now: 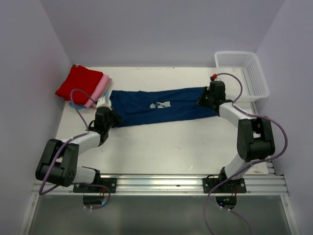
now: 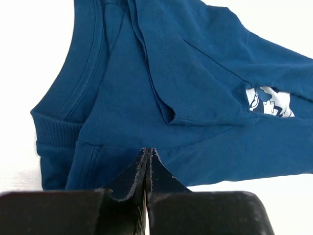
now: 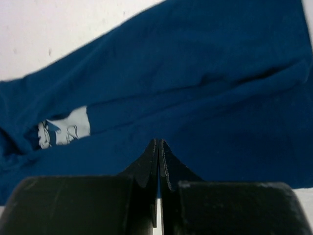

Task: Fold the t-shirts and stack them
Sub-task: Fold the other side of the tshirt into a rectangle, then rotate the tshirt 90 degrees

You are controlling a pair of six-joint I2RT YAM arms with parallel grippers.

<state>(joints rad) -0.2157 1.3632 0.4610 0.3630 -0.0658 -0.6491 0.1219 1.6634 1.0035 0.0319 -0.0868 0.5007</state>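
**Navy t-shirt folded into a long band, jaws closed at each end.**
The navy t-shirt lies across the tabletop with its pale print facing up. The left gripper is at the collar end and the right gripper at the opposite end. Both pairs of jaws are pressed together, possibly pinching cloth. The red t-shirt rests on the pink t-shirt at far left.

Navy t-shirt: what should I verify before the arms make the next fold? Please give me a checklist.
1. Left gripper shut at the collar end: ok.
2. Right gripper shut at the opposite end: ok.
3. Cloth really caught between each pair of jaws: cannot tell.
4. Navy t-shirt lying as one long strip: ok.
5. White basket apart from the shirt: ok.
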